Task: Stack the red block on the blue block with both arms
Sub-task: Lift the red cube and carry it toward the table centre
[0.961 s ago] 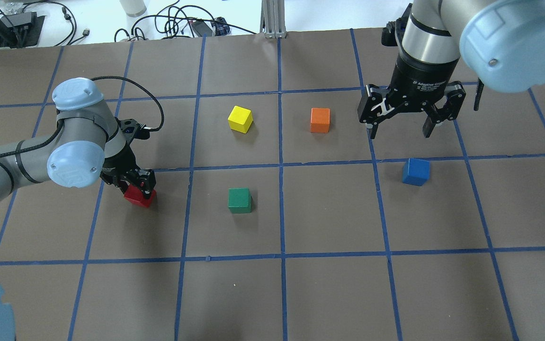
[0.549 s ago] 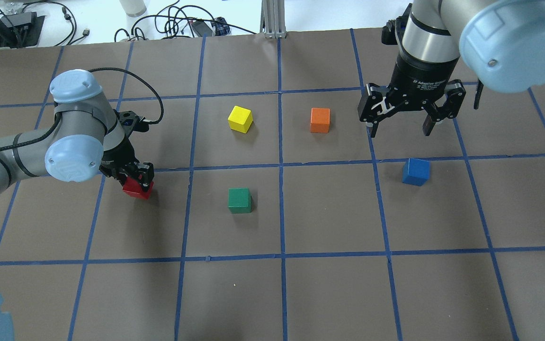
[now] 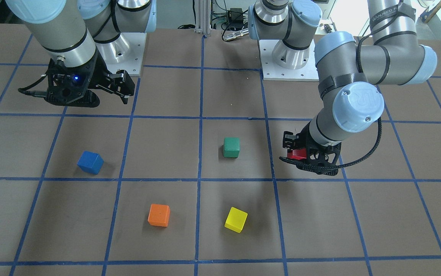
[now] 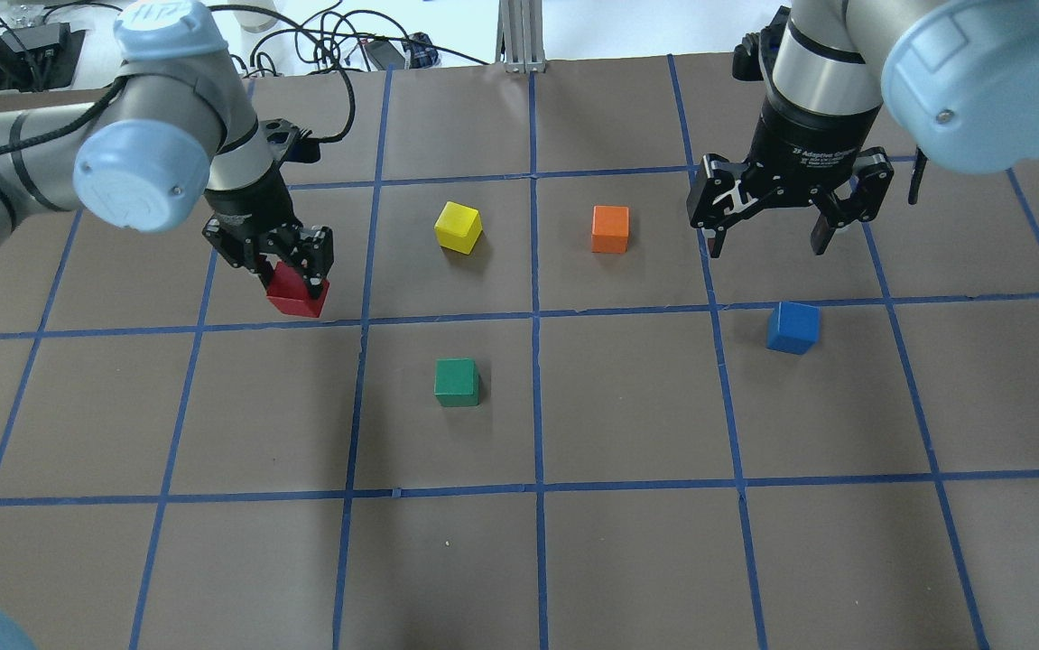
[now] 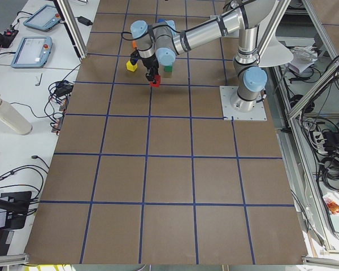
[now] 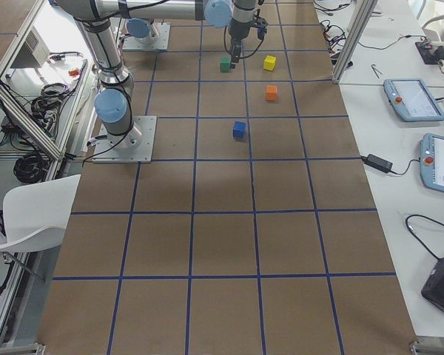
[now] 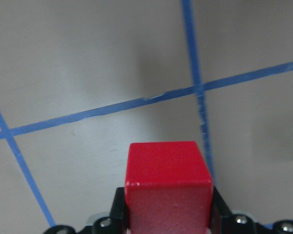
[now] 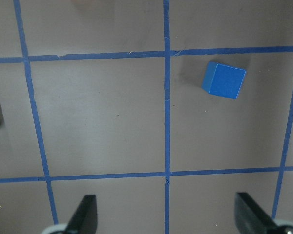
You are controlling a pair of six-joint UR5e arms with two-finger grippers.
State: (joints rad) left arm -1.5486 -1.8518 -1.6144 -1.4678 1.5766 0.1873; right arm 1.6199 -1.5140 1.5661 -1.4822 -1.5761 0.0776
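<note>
My left gripper (image 4: pixel 295 275) is shut on the red block (image 4: pixel 297 297) and holds it above the table, left of the middle. The red block fills the bottom of the left wrist view (image 7: pixel 167 187) and shows between the fingers in the front view (image 3: pixel 297 154). The blue block (image 4: pixel 793 327) lies on the table at the right, also in the right wrist view, but at the left in the front view (image 3: pixel 90 162). My right gripper (image 4: pixel 770 236) is open and empty, high above the table, just behind the blue block.
A green block (image 4: pixel 457 382) lies near the middle, a yellow block (image 4: pixel 458 227) and an orange block (image 4: pixel 610 229) behind it. The table (image 4: pixel 627 560) is brown with blue tape lines. Cables lie beyond its far edge.
My left gripper has lifted the red block off the table and carried it up and a little to the right. The right gripper has stayed almost still and open.
</note>
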